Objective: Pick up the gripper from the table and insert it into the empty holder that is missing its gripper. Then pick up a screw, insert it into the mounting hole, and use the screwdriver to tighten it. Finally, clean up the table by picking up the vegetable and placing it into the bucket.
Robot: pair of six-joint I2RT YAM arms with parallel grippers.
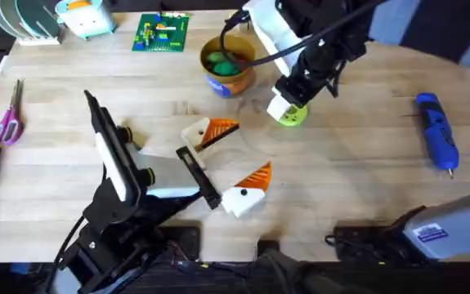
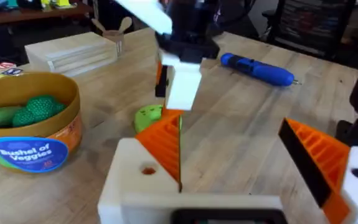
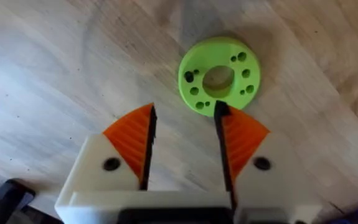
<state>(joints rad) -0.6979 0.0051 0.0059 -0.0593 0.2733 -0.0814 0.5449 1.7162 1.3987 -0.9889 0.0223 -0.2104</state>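
Note:
My left gripper (image 1: pixel 239 155) stands wide open over the middle of the table (image 1: pixel 357 188), both white fingers tipped with orange ribbed wedges and nothing between them. My right gripper (image 1: pixel 288 104) hangs open just above a green round disc with holes (image 3: pixel 219 76), one orange pad (image 3: pixel 241 134) at the disc's edge. The tan bucket (image 1: pixel 228 69) at the back centre holds green vegetables (image 2: pixel 32 111). At the far right lies the blue screwdriver (image 1: pixel 437 131), also seen beyond the right gripper (image 2: pixel 182 87). An empty holder, a loose orange gripper piece and a screw are out of view.
Pink-handled scissors (image 1: pixel 7 118) lie at the left edge. A green brick plate (image 1: pixel 161 33) and a white rack (image 1: pixel 30 20) stand along the back. A wooden block (image 2: pixel 73 50) sits behind the bucket. Bare tabletop lies between the disc and the screwdriver.

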